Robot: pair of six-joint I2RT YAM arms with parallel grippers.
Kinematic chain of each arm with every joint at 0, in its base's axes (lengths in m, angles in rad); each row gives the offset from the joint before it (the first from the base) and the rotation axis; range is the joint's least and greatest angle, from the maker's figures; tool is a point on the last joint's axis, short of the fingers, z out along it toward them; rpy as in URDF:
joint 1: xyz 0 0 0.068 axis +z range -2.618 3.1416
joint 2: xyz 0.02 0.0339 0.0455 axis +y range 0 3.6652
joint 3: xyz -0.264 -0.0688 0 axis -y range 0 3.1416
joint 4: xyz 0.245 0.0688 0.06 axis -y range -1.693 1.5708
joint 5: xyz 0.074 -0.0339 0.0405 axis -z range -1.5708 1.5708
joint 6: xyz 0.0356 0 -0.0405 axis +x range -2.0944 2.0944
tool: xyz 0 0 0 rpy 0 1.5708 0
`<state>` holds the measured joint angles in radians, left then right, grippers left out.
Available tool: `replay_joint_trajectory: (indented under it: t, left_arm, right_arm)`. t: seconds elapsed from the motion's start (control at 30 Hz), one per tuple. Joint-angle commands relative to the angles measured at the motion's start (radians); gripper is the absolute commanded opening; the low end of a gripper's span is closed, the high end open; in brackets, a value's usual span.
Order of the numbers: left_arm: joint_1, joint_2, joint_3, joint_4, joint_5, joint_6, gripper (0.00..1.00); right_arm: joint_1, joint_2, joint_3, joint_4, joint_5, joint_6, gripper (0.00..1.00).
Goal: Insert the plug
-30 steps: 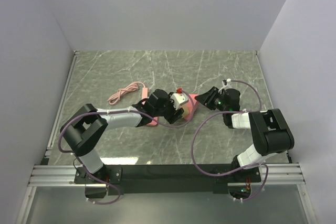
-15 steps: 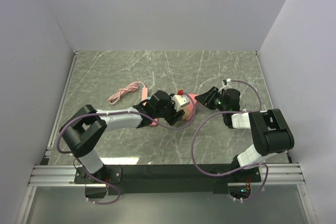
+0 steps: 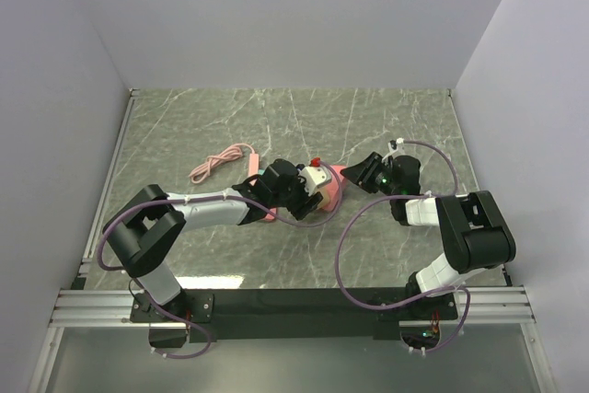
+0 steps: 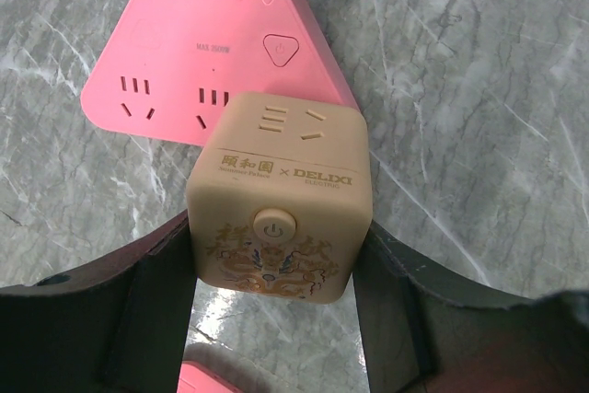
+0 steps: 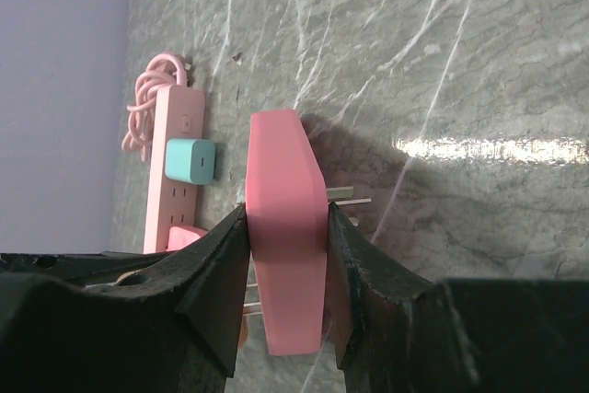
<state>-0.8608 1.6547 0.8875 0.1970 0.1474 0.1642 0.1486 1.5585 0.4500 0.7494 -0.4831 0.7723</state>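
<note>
Toward the left half of the marble worktop [image 3: 386, 117], behind the left arm, lay a coiled pink cable [image 3: 219, 162]. It ran into a pink power strip [image 5: 171, 181] that carried a teal charger [image 5: 190, 161] plugged into its top. Near the middle of the worktop, the left tool [image 4: 279, 246] pinched a beige cube plug [image 4: 285, 172] by two opposite sides, with the face bearing the round button turned toward the wrist camera. The cube sat just in front of the slotted face of a pink triangular socket block [image 4: 216, 34]. Whether the cube touched that face was hard to tell, since it hid the near edge. Right of centre, the right tool [image 5: 286, 218] clamped the socket block by its two broad faces and held it on edge, with metal pins sticking out of its far side.
</note>
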Motion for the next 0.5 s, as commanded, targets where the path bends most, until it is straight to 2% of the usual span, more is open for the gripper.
replay_joint_trajectory:
  t: [0.0, 0.47]
  left_arm:
    - [-0.006, -0.027, 0.016, 0.022, 0.001, 0.020, 0.00]
    - [-0.003, 0.000, 0.044, 0.018, 0.003, 0.034, 0.00]
  right_arm:
    - [0.020, -0.017, -0.004, 0.038, -0.026, 0.002, 0.00]
    - [0.031, -0.011, 0.007, 0.027, -0.023, -0.004, 0.00]
